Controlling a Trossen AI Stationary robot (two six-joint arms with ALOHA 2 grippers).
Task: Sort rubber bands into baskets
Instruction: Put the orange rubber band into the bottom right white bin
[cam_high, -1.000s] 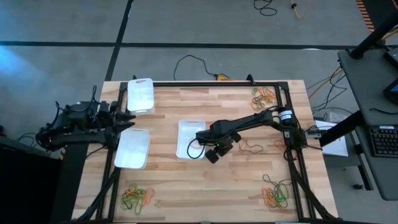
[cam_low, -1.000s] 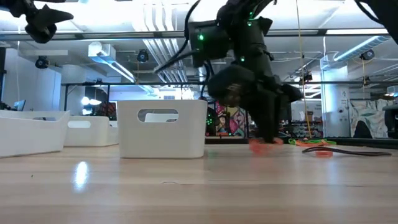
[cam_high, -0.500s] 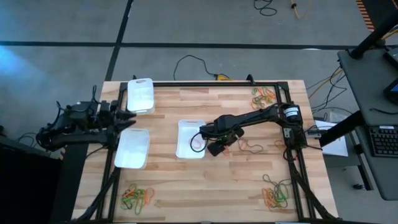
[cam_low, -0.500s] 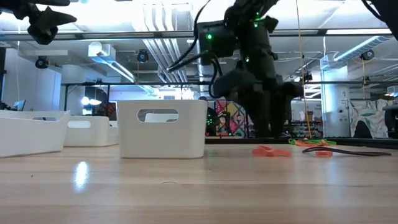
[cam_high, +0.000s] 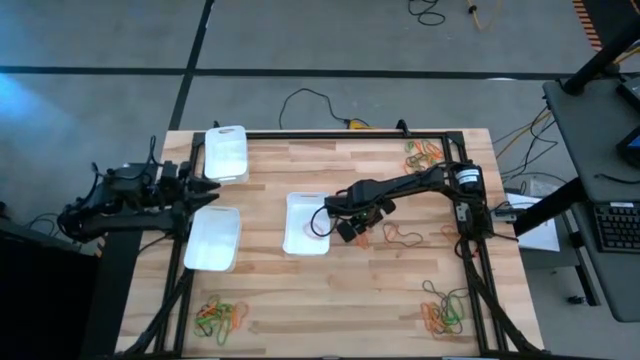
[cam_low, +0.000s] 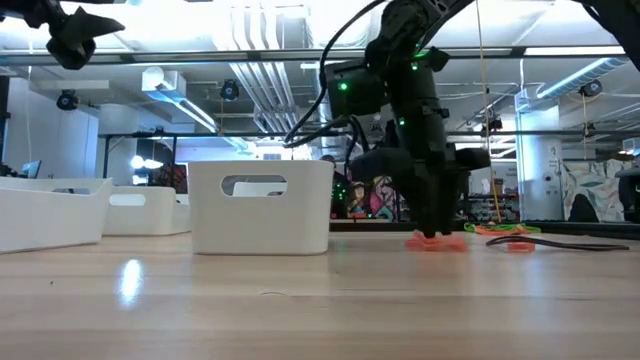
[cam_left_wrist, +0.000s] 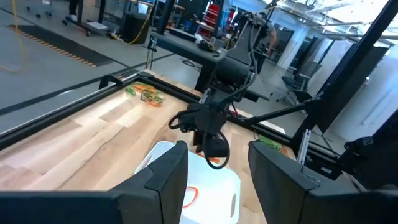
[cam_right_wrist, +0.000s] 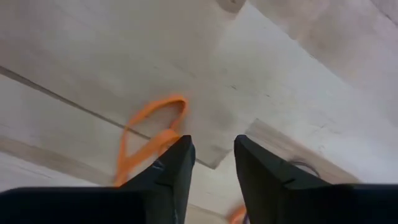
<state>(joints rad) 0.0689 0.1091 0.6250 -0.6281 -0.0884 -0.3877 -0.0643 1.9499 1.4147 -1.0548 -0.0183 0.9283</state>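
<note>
Evidently the right hand has been brought down just beside the middle basket because a stray orange rubber band lies there on the tabletop. In the low view its fingertips reach the wood right at that band. The right wrist view shows the fingers narrowly apart with bare wood in the gap. The loop sits against one finger rather than between the two, so I judge it not yet gripped. Working this close to the basket makes sense, since a lift would need only a short carry over the rim. An orange loop already lies inside, which suggests that this basket is the one taking orange. The other two baskets, one at the far left corner and one nearer, sit by the left arm's side. The left hand waits between them at the tabletop's edge, fingers partly open and empty, probably parked clear of the working arm. Unsorted mixed piles remain at the far right corner, the near right and the near left. A few dark loops lie loose just beside the right hand, so most of the sorting looks still to be done. A thin band flat on wood is easy to miss, so the fingers must straddle it before closing.
</note>
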